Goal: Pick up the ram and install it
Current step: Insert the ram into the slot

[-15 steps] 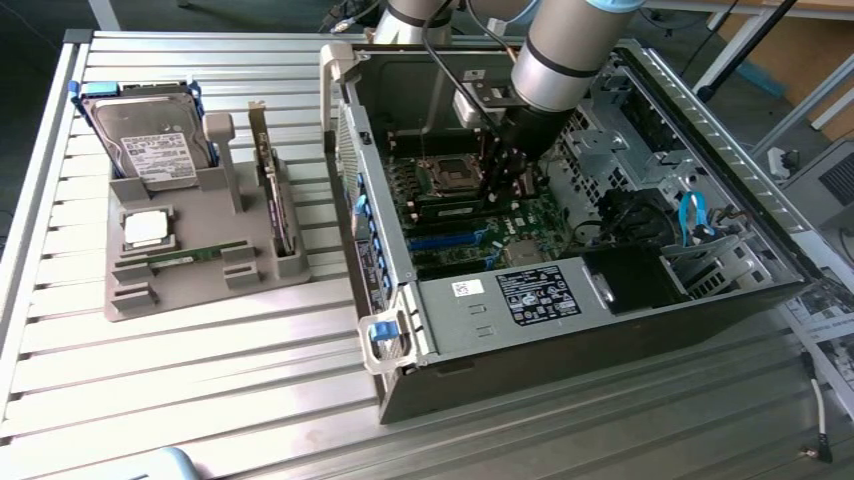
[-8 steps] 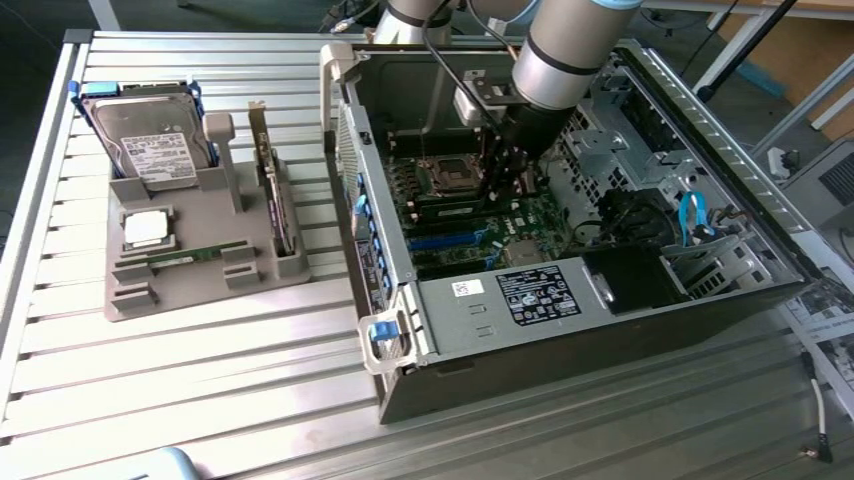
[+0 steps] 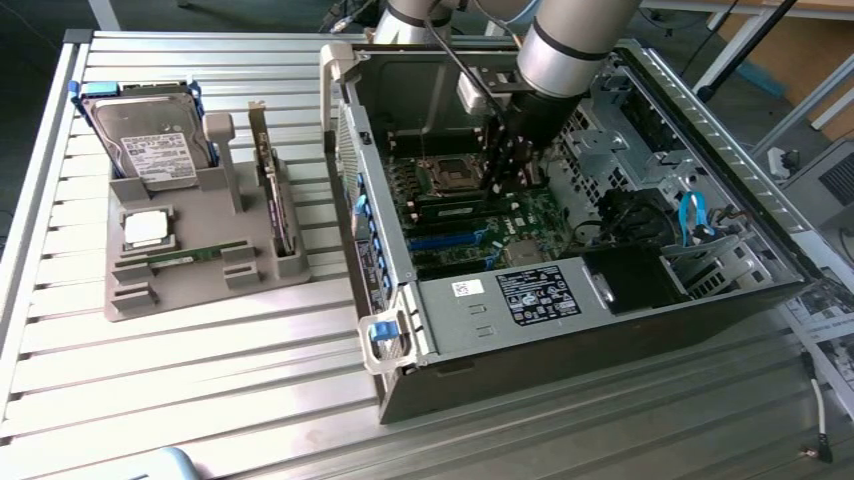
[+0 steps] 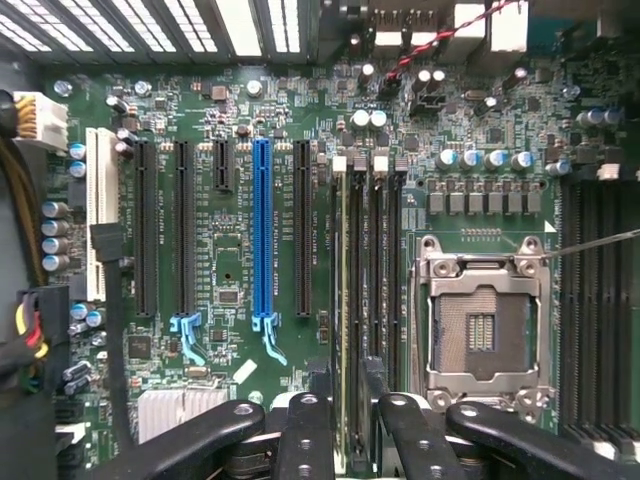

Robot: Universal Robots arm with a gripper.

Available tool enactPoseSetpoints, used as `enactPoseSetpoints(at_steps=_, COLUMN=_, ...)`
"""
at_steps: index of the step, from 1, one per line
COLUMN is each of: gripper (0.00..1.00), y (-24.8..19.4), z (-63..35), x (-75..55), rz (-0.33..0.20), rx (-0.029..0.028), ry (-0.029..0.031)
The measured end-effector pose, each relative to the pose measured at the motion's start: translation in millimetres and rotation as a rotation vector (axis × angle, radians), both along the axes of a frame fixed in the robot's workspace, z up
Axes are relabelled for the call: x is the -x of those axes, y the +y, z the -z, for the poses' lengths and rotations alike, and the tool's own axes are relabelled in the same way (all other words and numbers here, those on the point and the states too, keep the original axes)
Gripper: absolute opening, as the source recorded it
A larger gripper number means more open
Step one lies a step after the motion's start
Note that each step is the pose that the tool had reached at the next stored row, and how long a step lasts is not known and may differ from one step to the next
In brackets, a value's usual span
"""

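My gripper [image 3: 515, 172] reaches down inside the open computer case [image 3: 400, 330], just above the motherboard [image 4: 230, 280]. Its black fingers [image 4: 305, 440] stand apart, so the gripper [image 4: 360, 440] is open and holds nothing. Between the fingers runs a thin ram stick [image 4: 344, 300], standing edge-on in one of the black memory slots beside the empty processor socket [image 4: 482, 330]. Another thin green ram stick [image 3: 187, 257] stands on edge in the rear ram groove of the grey holder [image 3: 200, 290], at the exterior view's left, well away from the gripper.
The grey holder also carries a hard drive [image 3: 154, 145], a square silver processor [image 3: 147, 228] and an upright dark expansion card [image 3: 276, 200]. The case walls, drive cage [image 3: 667, 270] and cables [image 3: 694, 215] crowd the arm. The slatted table [image 3: 200, 400] surrounds the case.
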State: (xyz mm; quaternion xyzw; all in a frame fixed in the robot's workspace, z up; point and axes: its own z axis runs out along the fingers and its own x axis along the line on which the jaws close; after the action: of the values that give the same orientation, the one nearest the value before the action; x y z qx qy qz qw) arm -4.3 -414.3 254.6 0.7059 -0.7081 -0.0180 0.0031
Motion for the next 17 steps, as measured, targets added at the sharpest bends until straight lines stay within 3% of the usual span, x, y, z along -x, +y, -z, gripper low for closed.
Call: enactPoseSetpoints(at_steps=17, gripper=0.25, y=0.0, z=-35.9, x=0.0, rz=0.000, rx=0.0001, ry=-0.0001)
